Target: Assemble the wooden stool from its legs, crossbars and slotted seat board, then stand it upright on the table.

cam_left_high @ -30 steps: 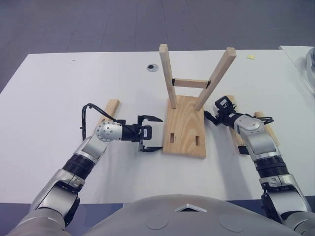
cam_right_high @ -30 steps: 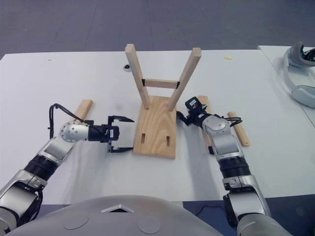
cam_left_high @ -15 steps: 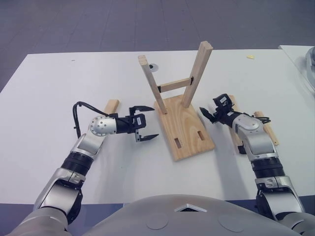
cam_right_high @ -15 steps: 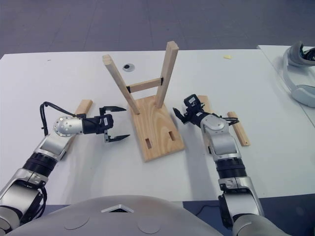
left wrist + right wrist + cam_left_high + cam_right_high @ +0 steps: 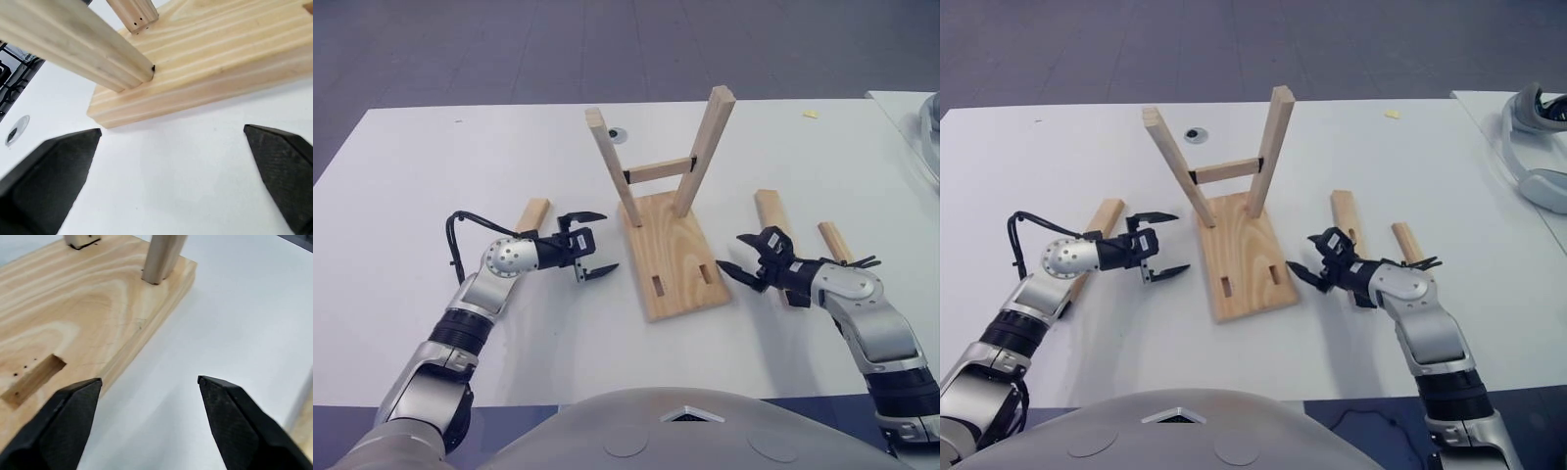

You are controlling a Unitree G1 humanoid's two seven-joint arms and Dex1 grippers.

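Your table [image 5: 401, 157] is white, and the slotted seat board [image 5: 675, 240] lies flat near its middle, turned a bit askew. Two legs are plugged in at the board's far end: left leg [image 5: 612, 166] and right leg [image 5: 705, 147]. Both stand up and splay apart toward the top. A crossbar [image 5: 658, 170] joins them about halfway up.

Loose parts are flat on the table. A long wooden piece [image 5: 767, 211] lies right of the board, and your right arm crosses over its near end. A shorter wooden piece [image 5: 833, 241] lies farther right, apart from the long one. One more wooden piece [image 5: 532, 212] lies left of the board, partly behind your left arm.

Your left gripper [image 5: 605, 242] is low over the table just left of the board. Its fingers are spread wide, hold nothing and point at the board's left edge. The left wrist view has that edge and a leg base between the fingers [image 5: 49, 171].

Your right gripper [image 5: 734, 253] is just right of the board's near right corner, also spread wide and empty, with one finger against the wood. The right wrist view agrees, with its fingers [image 5: 63, 416] apart.

The two near slots in the board, slot one [image 5: 657, 286] and slot two [image 5: 706, 273], are unfilled. A round grommet [image 5: 618, 138] sits behind the legs. There's a headset [image 5: 1538, 147] at the far right and a yellow scrap [image 5: 813, 114] at the far edge.
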